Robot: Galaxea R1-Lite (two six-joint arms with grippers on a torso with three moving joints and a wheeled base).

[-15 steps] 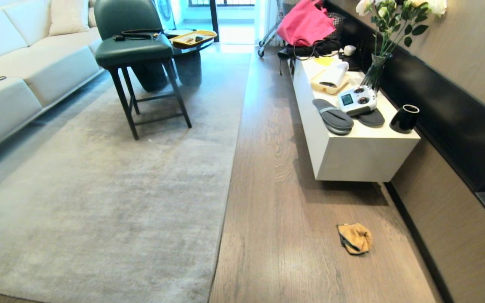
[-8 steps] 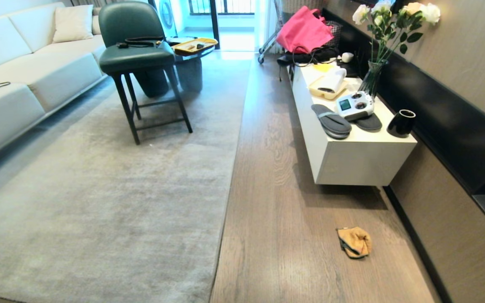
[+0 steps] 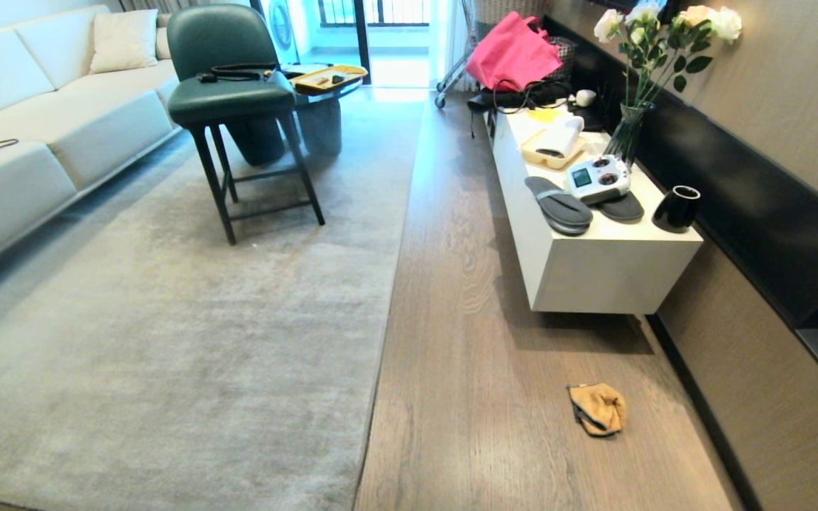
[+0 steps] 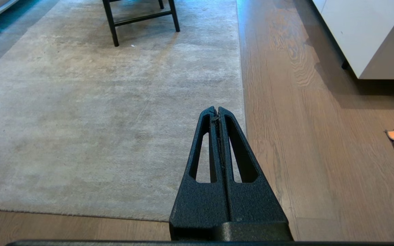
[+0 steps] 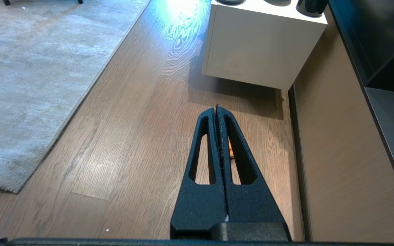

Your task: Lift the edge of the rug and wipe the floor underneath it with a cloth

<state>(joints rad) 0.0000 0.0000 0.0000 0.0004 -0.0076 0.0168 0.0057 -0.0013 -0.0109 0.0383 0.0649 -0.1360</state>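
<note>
- Since a second ago the head view has shifted: whole scene sits lower in frame and sharper. Camera moved; the things on the floor did not.
- Cloth (image 3: pixel 598 408): small fuzzy orange-yellow rag, crumpled, thin dark trim along one side. Lies on the bare floor (image 3: pixel 466 341), well apart from the rug, near the white cabinet (image 3: pixel 593 273).
- Floor: light brown planks, dark wavy grain, slight sheen.
- Rug edge (image 3: pixel 384 312): straight border of a pale grey, mottled short-pile rug, flat against the planks. Square corner shows in the right wrist view.
- Green padded chair (image 3: pixel 228 99) on thin dark legs stands on the rug.
- Left gripper (image 4: pixel 216 110): black textured fingers, slotted, tips pressed together, empty, above the rug corner.
- Right gripper (image 5: pixel 216 108): same build, tips together, empty, over the planks; a sliver of orange shows behind its fingers.
</note>
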